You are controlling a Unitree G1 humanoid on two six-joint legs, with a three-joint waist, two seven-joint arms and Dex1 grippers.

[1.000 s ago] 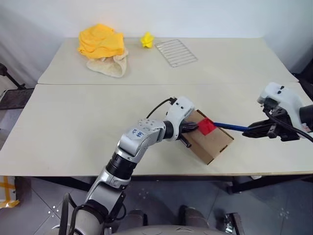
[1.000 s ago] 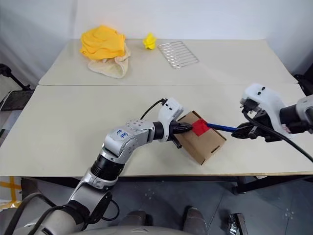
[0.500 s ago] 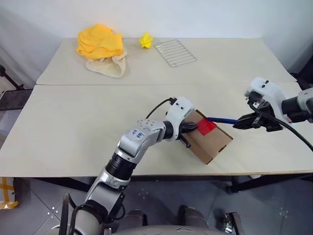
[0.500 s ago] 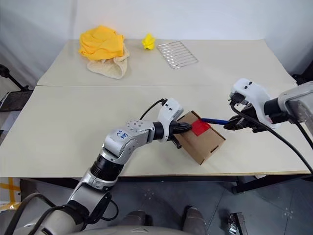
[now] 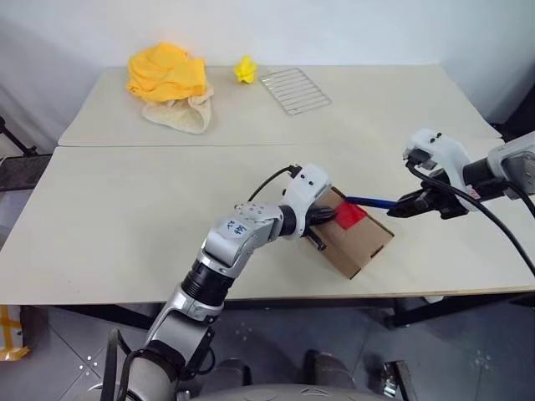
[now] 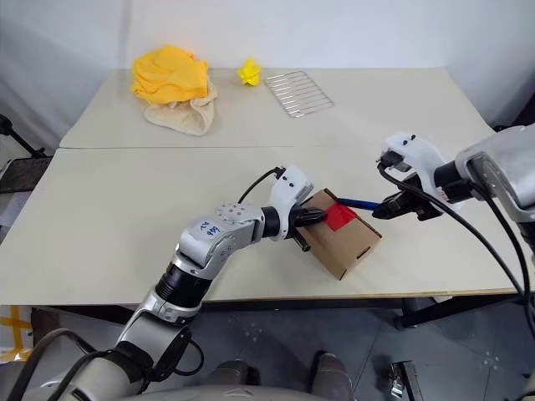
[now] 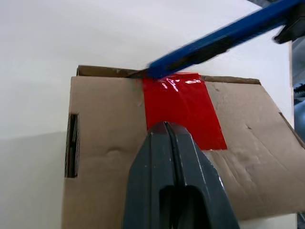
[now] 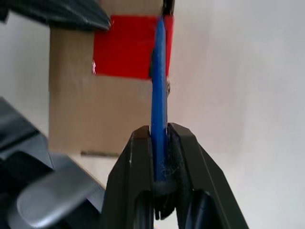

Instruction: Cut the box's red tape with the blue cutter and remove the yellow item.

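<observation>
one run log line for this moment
left hand: shut, pressing box | right hand: holds blue cutter | tip: at red tape edge | box: closed

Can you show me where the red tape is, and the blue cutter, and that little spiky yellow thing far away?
red tape (image 7: 183,109), left wrist view, middle of the patch.
blue cutter (image 8: 158,90), right wrist view, middle of its shaft.
spiky yellow lump (image 5: 245,69), left eye view, its centre.

Left arm reaches forward to centre, left gripper (image 7: 167,143) fingers pressed together, tips on the box (image 5: 358,238); right gripper (image 8: 159,143), angled down-left, clamps the blue cutter (image 5: 373,201).
</observation>
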